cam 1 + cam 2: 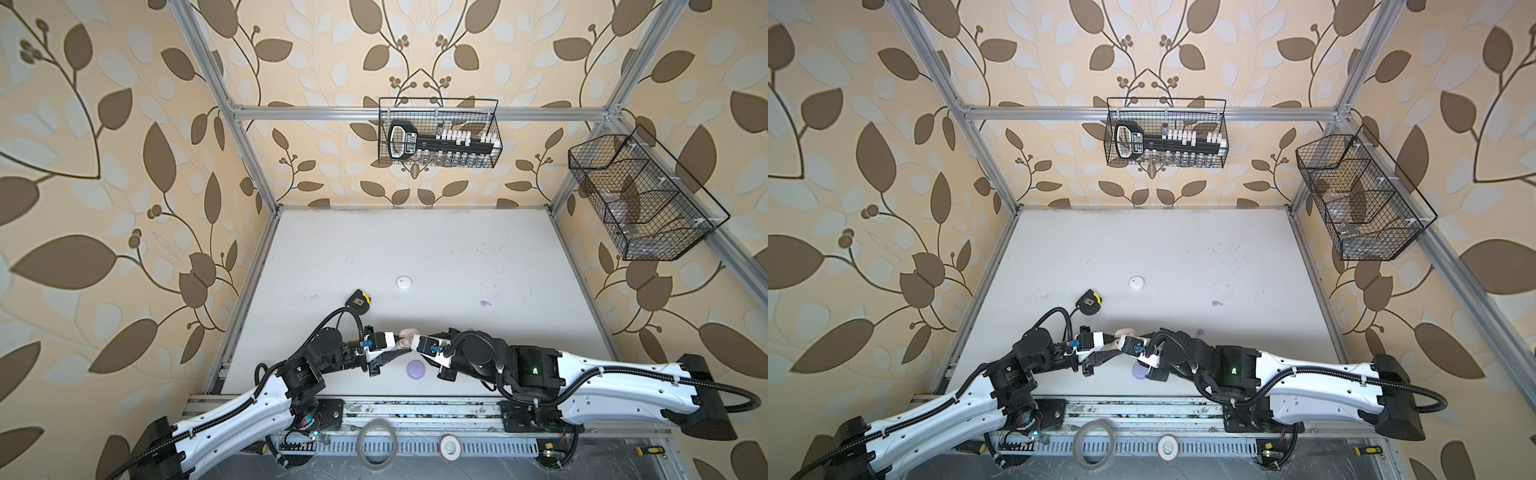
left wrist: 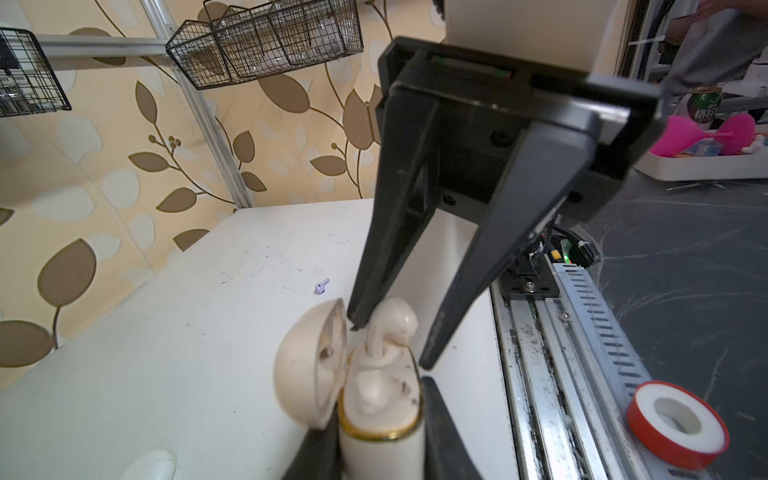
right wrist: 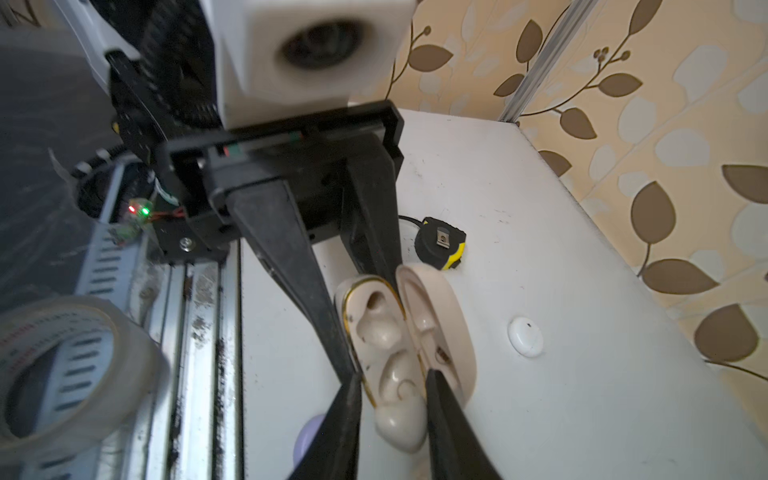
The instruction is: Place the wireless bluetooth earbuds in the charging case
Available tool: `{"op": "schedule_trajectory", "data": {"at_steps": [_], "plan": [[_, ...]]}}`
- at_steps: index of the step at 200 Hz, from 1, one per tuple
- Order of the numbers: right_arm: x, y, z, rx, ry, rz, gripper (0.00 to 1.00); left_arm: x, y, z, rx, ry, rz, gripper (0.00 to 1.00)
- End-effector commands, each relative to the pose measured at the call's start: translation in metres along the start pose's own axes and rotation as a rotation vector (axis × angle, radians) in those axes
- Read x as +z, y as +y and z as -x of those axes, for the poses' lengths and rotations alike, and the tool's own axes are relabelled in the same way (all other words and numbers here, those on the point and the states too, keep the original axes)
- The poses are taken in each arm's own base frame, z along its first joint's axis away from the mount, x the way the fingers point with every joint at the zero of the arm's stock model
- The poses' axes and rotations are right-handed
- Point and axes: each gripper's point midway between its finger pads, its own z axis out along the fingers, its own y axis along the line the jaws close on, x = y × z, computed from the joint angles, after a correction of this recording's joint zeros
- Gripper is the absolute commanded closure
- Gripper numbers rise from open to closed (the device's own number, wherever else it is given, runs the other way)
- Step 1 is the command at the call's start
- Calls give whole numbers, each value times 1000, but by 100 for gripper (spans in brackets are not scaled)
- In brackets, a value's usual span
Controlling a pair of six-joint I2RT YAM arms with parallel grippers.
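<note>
The right pincer (image 2: 391,345) is reaching in toward the middle of the table with its black jaws standing narrowly apart, straddling a small cream plastic earbud (image 2: 392,322). One fingertip is sitting right at the bud's rounded head while a slim gap is showing on the other side, so it is not clamping it. The earbud is standing stem-down in a socket of the cream, gold-rimmed oval charging case (image 2: 382,449), its head poking above the rim. The case's hinged lid (image 2: 307,365) is hanging open to one side. The left pincer (image 2: 380,397) is gripping the case body tight between its jaws.

Both pincers are meeting over the near part of the white tabletop (image 1: 415,249). Just in front of them, toward the rail, a round lavender case (image 1: 416,369) is sitting. Further back on the right, well apart, a tiny lavender stemmed earbud (image 1: 485,304) is lying on the table. Behind the left arm a black-and-yellow tape measure (image 1: 358,300) is resting, and beyond it a round white case (image 1: 403,283).
</note>
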Motion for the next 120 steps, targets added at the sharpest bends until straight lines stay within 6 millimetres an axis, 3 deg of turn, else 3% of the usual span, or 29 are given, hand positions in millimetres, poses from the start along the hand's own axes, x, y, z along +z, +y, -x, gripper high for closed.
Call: {"op": "schedule_trajectory", "data": {"at_steps": [1,46,67,91,120], "plan": [[-4,-4,37,87,-112,5,67,-1,0,24,58,-87,-2,100],[-8,-4,34,93,-93,-31,63,-2,1,25,53,-98,11,100],[-17,-3,42,102,-121,-35,60,-3,6,24,35,-99,37,100],[-34,-22,53,216,-134,-98,42,-5,13,26,-5,-116,82,100],[-49,-27,51,191,-116,-103,43,-9,12,33,-27,-169,85,100]]}}
